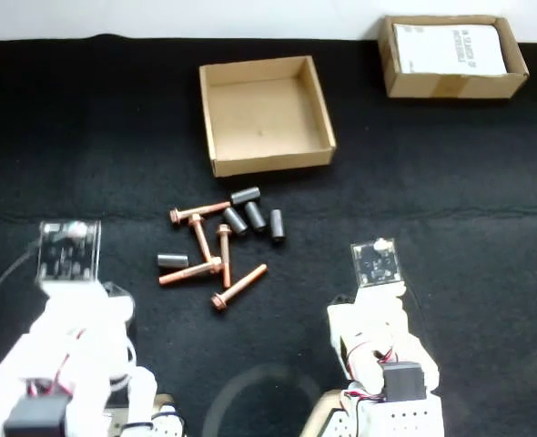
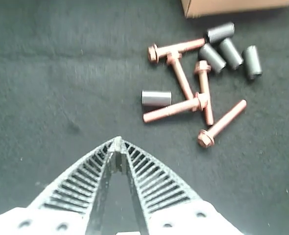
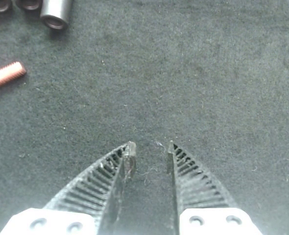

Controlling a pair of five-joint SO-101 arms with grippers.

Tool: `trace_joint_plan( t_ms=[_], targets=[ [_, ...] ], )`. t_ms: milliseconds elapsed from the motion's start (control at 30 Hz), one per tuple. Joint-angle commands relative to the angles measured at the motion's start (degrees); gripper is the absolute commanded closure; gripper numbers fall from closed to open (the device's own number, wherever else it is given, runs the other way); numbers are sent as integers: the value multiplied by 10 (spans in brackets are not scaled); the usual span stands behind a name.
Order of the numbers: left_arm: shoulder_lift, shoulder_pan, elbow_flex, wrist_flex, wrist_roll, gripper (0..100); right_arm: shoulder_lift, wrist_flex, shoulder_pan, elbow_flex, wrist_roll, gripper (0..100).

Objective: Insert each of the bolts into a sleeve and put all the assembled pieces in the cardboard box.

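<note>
High view over a black worktop (image 1: 450,182): five copper bolts (image 1: 241,285) lie crossed in a heap between the two arms, with four grey sleeves (image 1: 255,216) bunched just beyond them and a fifth sleeve (image 1: 173,260) beside the heap, all outside the open cardboard box (image 1: 267,164). The left end effector (image 2: 118,144) hangs closed on nothing; the right end effector (image 3: 150,147) is slightly parted and empty. Likely trouble: lifting one overlapped bolt may drag its neighbours, and a nudged sleeve could roll away.
</note>
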Motion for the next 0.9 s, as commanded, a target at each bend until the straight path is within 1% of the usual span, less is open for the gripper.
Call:
trace_joint_plan(
  t_ms=[0, 67, 200, 267, 400, 467, 767, 867],
  targets=[
    [121, -6, -55, 1, 1, 986, -6, 1, 6, 73, -3, 883],
    [169, -2, -65, 1, 1, 986, -6, 1, 6, 73, -3, 883],
    [225, -2, -58, 0, 1, 986, -6, 1, 6, 73, -3, 883],
    [238, -2, -47, -20, 1, 986, -6, 1, 6, 73, -3, 883],
    [242, -2, 0, -83, 1, 987, -6, 1, 6, 73, -3, 883],
    [242, -2, 27, -98, 1, 987, -6, 1, 6, 73, -3, 883],
    [242, -6, 110, -96, 1, 990, -6, 1, 3, 73, -4, 883],
    [242, -6, 116, -99, 1, 990, -6, 1, 3, 73, -5, 883]
  ],
)
